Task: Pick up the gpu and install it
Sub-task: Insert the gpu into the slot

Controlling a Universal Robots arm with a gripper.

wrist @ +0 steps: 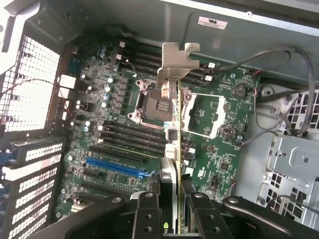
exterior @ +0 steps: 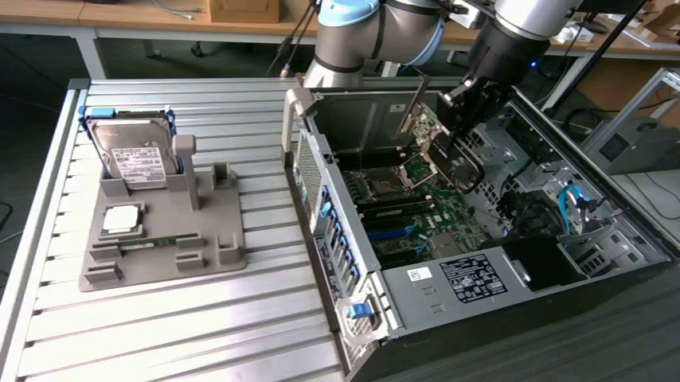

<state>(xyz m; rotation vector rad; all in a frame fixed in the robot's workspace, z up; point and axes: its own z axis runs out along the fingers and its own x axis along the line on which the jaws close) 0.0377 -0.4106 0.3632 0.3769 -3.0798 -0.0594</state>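
One end of gpu hidden btwn gripper fingers.

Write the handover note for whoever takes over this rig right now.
Gripper: shut on the gpu, a thin green card with a silver end bracket, held edge-on.
Where: the gpu hangs over the green motherboard inside the open metal computer case.
Done: gpu picked up and off the grey parts holder, which holds the silver hard drive and the green memory stick.
Left: the gpu is not yet seated in a slot.
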